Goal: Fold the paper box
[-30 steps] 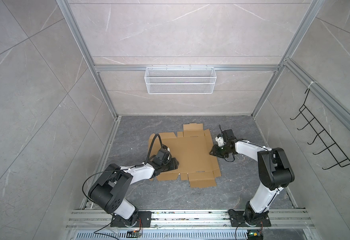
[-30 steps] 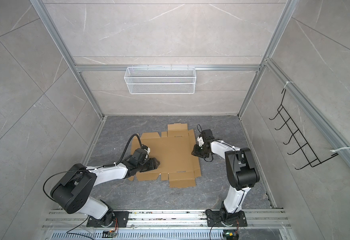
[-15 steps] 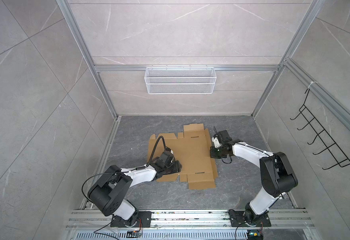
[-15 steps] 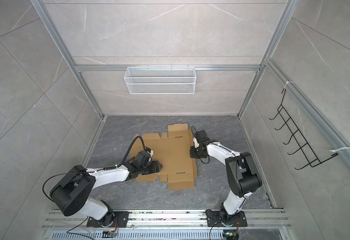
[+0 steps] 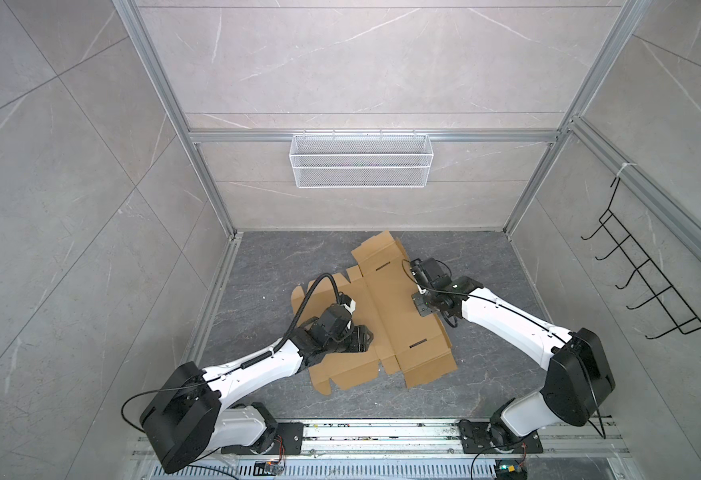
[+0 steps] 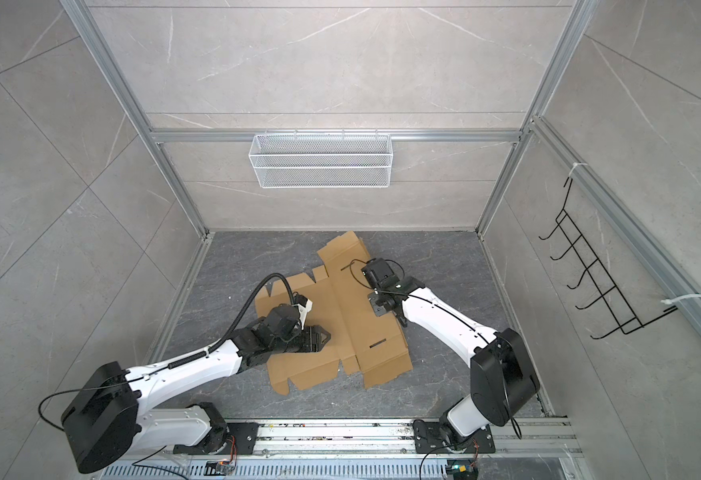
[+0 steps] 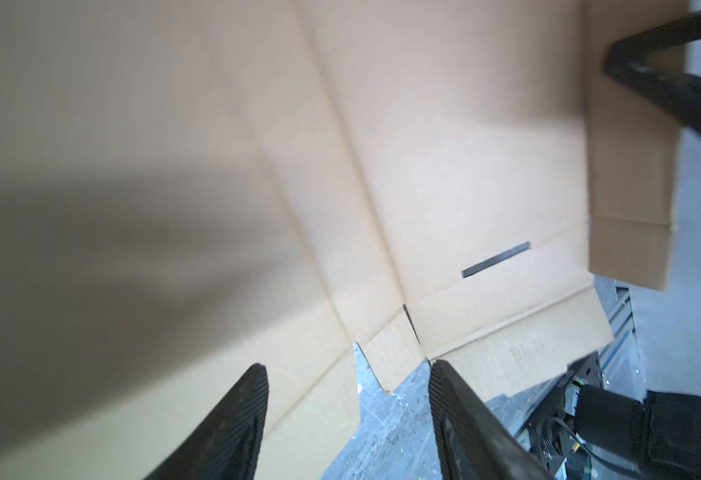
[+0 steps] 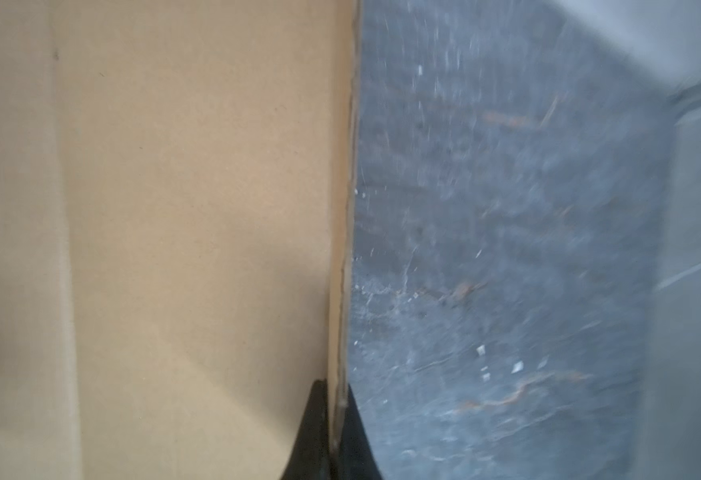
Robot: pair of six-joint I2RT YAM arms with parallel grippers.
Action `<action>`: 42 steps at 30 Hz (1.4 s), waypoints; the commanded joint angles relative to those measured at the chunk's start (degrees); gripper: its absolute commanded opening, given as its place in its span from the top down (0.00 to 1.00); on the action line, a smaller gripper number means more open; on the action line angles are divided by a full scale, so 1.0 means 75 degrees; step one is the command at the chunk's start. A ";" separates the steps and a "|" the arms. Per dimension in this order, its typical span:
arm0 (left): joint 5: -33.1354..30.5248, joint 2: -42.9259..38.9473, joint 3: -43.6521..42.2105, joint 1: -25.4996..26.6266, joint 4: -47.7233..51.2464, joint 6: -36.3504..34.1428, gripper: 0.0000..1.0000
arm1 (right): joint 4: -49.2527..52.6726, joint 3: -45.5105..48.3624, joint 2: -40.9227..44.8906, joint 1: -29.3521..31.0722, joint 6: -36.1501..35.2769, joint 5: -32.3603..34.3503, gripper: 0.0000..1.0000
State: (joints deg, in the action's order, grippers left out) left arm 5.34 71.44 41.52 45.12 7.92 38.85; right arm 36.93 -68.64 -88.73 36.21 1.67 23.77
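Brown corrugated board, the paper box [image 5: 386, 316] lies unfolded and almost flat, turned askew, mid-way across the dark grey worktop [image 5: 265, 270] in both top views. The left pincer [image 5: 363, 336] sits low over the box's left panel, jaws apart and holding nothing. The right pincer [image 6: 399, 321] is at the box's right long edge, mostly hidden under its own wrist.

In the left wrist view the left pincer [image 7: 346, 370] shows two dark fingers spread wide above the box's near notched corner, where creases and a slot are plain. I cannot tell whether the tips touch the board. Beyond, the side flap [image 7: 631, 166] tilts up off the sheet.

In the right wrist view the right pincer [image 8: 336, 415] is clamped together on the thin edge of that flap, with board on one side and bare worktop on the other.

The step in hand looks like raising the right flap along its crease. To do it well, the right arm should swing the edge up and inward about the crease rather than pull sideways, which would drag the whole sheet. The left pincer would best press down on the base panel just inside that crease, so the fold forms there and the blank does not slide.
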 commanded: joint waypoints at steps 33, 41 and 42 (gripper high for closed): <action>0.1106 0.2516 0.0885 -0.4139 -0.0485 -0.0902 0.24 | -0.0962 -0.0631 -0.2128 0.1756 -0.2368 0.2899 1.00; 0.1238 0.3296 0.0963 -0.3917 -0.1188 -0.0859 0.24 | -0.1033 -0.0615 -0.2146 0.1743 -0.2374 0.2826 1.00; 0.1210 0.3357 0.1008 -0.3919 -0.1203 -0.0890 0.24 | -0.1033 -0.0620 -0.2141 0.1746 -0.2373 0.2815 1.00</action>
State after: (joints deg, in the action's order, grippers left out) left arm 14.52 95.50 48.29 15.68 2.11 33.15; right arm 29.85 -74.08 -105.32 48.95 -16.16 45.60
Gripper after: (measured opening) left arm 0.763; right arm 0.050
